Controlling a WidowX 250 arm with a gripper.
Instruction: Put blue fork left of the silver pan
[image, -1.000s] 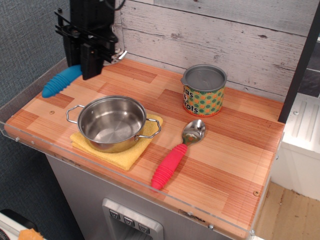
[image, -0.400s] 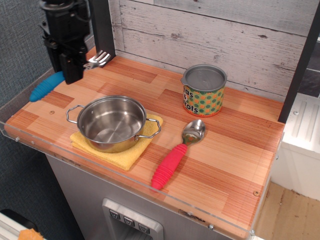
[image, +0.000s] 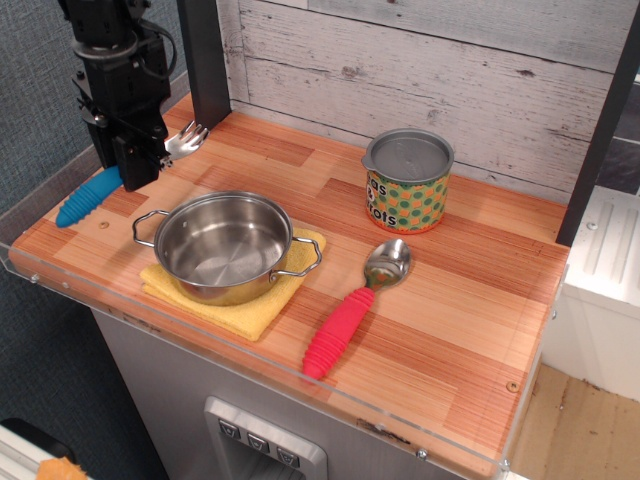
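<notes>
There was only one view, from the front and above. The black gripper (image: 135, 165) was at the far left of the wooden counter (image: 450, 300), clamped on the blue fork (image: 90, 197) near the middle of it. The blue handle stuck out to the lower left, toward the clear wall at the counter's edge. The shiny fork head poked out on the other side, up and to the right. I could not tell if the fork was touching the wood or held just above it.

The silver pan (image: 225, 245) sat on a yellow cloth (image: 250, 310), near the fork and to its right. So the fork was already on the pan's left side, and I think it only needed to be put down.

What could go wrong? The handle tip was very close to the counter's left edge. If the fork got dropped from too high, it might bounce or roll against that wall. If the arm swung right, it might bump the pan's wire handle and push the pan.
</notes>
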